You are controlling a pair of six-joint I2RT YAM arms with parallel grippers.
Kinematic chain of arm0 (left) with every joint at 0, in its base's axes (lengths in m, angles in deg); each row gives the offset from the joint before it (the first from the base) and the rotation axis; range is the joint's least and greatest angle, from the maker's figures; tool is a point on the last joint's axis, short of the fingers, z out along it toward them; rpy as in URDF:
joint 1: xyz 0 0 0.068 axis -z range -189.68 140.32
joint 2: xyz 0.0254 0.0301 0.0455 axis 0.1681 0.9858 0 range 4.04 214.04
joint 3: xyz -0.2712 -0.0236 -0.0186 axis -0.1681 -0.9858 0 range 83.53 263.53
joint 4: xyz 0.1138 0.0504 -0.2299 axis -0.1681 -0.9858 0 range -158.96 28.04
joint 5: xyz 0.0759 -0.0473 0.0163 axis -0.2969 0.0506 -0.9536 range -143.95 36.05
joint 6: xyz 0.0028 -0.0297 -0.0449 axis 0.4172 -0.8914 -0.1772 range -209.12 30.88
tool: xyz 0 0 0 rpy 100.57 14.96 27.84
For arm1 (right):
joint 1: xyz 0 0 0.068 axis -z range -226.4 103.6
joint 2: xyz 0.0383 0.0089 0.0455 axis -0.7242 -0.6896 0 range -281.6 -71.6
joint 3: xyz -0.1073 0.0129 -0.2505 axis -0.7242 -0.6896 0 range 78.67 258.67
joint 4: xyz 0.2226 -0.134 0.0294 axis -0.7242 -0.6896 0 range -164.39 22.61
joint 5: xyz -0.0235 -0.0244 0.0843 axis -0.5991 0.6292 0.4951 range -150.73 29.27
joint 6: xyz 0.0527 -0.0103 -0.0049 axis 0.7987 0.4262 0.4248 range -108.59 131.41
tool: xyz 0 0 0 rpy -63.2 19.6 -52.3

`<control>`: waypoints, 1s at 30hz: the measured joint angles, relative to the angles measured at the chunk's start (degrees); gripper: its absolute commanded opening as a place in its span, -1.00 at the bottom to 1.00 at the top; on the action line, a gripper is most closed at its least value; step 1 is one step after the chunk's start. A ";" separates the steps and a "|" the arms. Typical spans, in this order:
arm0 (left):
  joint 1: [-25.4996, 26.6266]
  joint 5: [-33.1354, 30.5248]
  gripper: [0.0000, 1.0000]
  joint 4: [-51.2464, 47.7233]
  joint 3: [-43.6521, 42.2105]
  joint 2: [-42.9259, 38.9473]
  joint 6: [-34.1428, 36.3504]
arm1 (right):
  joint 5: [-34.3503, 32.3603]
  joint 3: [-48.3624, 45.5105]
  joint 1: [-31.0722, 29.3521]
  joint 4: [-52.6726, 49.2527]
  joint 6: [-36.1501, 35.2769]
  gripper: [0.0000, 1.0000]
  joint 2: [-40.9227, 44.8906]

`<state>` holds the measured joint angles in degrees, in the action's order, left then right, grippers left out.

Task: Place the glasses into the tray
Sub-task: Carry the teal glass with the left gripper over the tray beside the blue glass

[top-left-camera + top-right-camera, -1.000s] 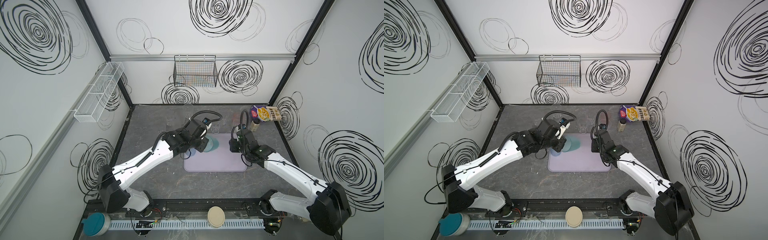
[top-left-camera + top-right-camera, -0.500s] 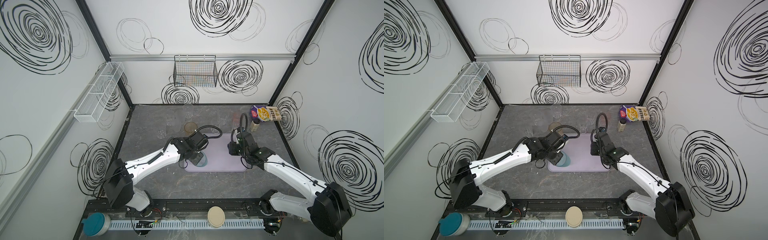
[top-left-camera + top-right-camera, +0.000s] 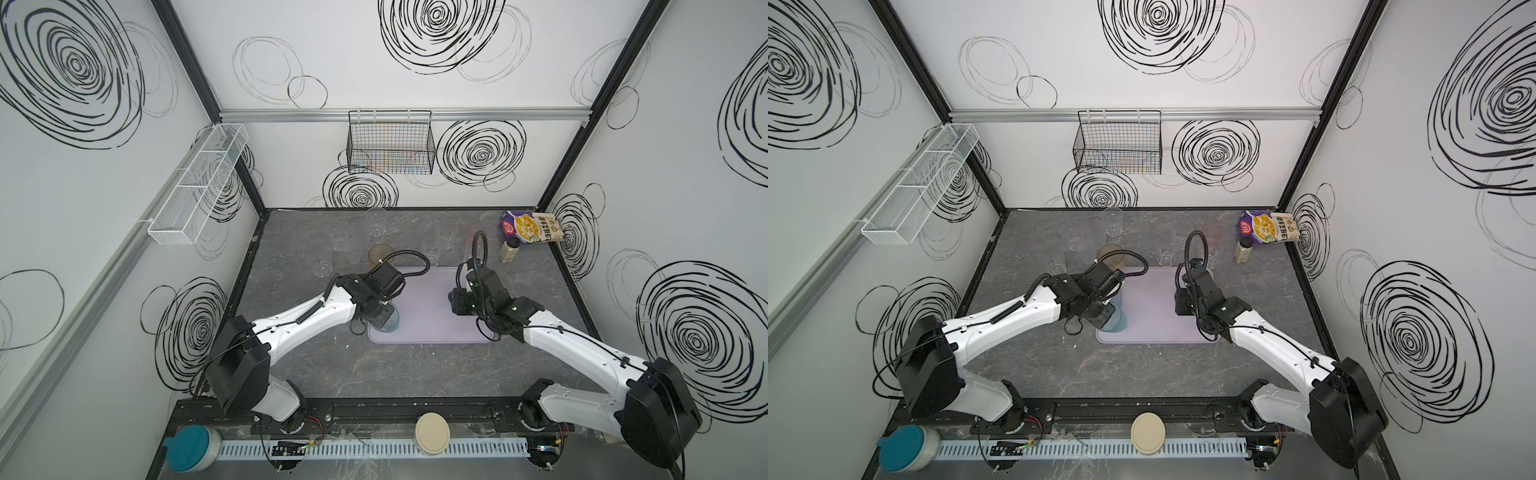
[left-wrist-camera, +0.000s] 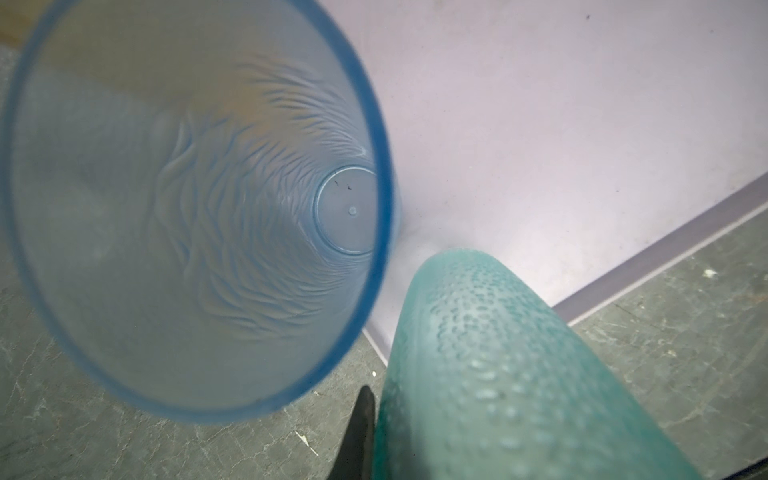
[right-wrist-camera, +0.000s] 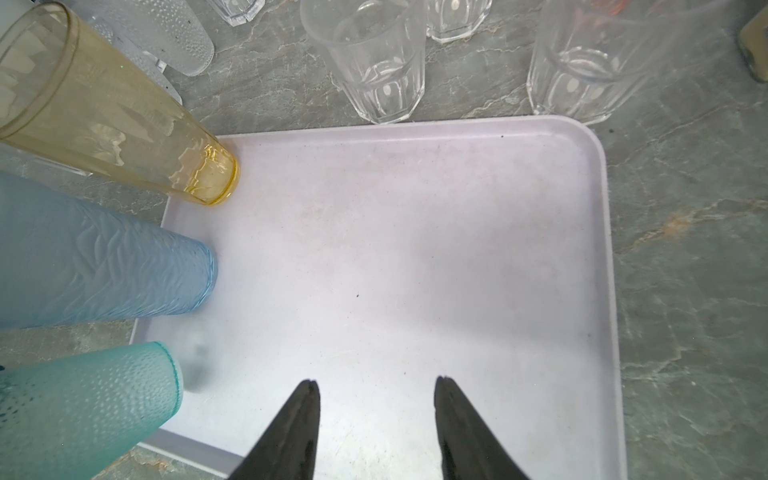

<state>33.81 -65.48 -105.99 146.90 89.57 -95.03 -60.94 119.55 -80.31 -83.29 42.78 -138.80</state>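
Jaws of the left gripper [image 3: 379, 319] are pressed onto the wall of the teal tumbler [image 4: 498, 365], one black finger [image 4: 361, 432] showing beside it. The glass is over the tray's [image 5: 415, 249] near left corner; whether its base touches the tray I cannot tell. Beyond it, a ribbed blue tumbler [image 5: 104, 266] stands inside the tray's left rim, and an amber tumbler [image 5: 116, 120] at its far left corner. The right gripper [image 5: 375, 380] hovers over the tray's bare right half, jaws spread, nothing between them. Clear tumblers [image 5: 374, 62] and a frosted tumbler [image 5: 166, 33] stand on the table [image 5: 685, 249] off the tray's far edge.
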 measured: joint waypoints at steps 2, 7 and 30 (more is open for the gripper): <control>-0.04 -0.68 -1.00 -0.17 -0.26 0.04 0.17 | 0.02 0.00 -0.22 0.00 0.17 0.00 -0.28; -0.02 -2.34 -0.99 -1.29 -1.25 0.04 0.17 | 0.04 -0.17 -0.35 0.44 0.83 -0.01 -0.46; -1.14 -3.54 -0.19 -1.05 -2.23 0.44 -0.15 | 0.90 -0.42 -2.29 1.07 1.92 0.00 -4.81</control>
<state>32.67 -69.02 -107.04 144.67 90.01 -95.18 -60.04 119.14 -82.61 -82.22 44.71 -143.60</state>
